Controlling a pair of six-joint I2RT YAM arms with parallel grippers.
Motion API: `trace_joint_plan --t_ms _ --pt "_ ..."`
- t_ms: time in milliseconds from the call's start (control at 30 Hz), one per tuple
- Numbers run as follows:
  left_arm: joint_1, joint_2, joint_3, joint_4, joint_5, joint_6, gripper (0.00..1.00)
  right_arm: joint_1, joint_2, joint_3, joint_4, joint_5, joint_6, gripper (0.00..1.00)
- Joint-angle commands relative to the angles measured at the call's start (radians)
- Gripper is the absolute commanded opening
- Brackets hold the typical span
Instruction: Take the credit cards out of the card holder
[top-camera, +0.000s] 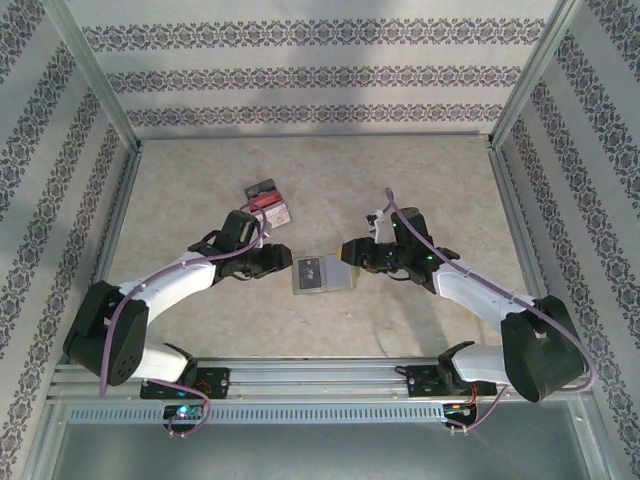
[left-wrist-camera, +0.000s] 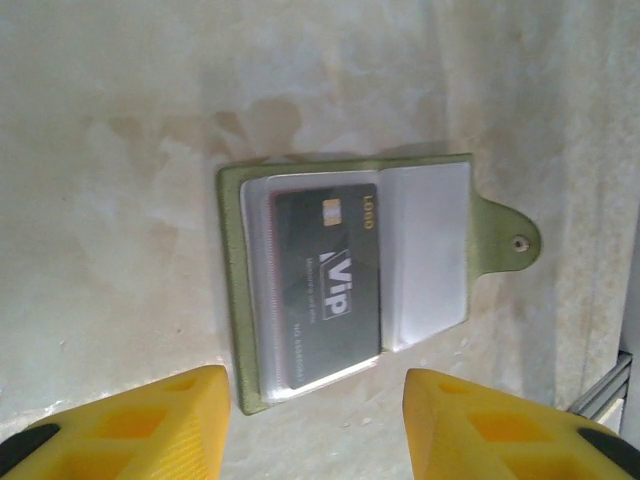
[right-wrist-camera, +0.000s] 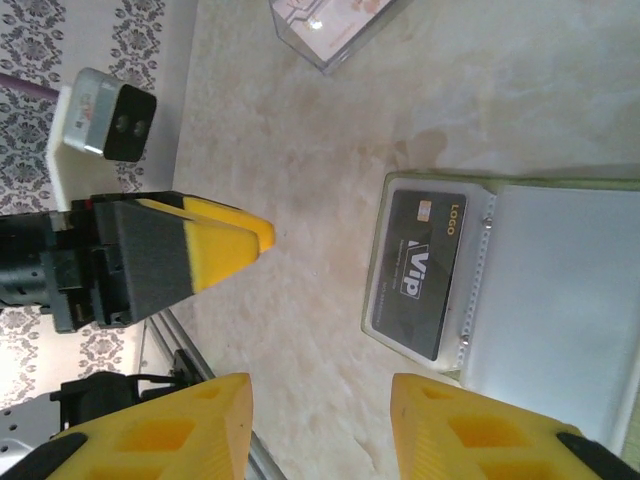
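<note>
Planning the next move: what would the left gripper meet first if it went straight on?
Probably the open card holder, lying flat just ahead of the left gripper; its height is unclear.

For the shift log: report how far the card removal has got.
Done: red and dark cards lie out on the table, apart from the holder. In hand: nothing; left fingers and right fingers are open, either side of the open holder. Left: the dark VIP card sits in its sleeve.
</note>
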Motion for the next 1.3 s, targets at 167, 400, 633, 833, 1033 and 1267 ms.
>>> trace_joint_plan --t_ms 167,400,633,833,1033,1267 --pt "-0.002 0.14 0.035 0.083 0.109 0.002 0.27 0.011 0.041 0.036 0.031 0.01 0.009 0.41" --pt "-0.008 0.254 0.066 0.183 0.163 -0.023 0.12 0.013 0.065 0.028 0.028 0.007 0.0 0.41" --pt "-0.01 0.313 0.078 0.208 0.159 -0.025 0.07 0.013 0.079 0.026 0.027 0.01 -0.007 0.41" --pt "-0.011 0.324 0.069 0.212 0.146 -0.025 0.07 0.013 0.088 0.032 0.02 0.011 -0.012 0.41" --pt "-0.011 0.317 0.07 0.17 0.12 -0.001 0.06 0.02 0.103 0.038 0.017 0.013 -0.011 0.41" --pt "-0.012 0.315 0.059 0.162 0.103 0.004 0.05 0.061 0.135 0.067 -0.001 0.036 -0.007 0.41"
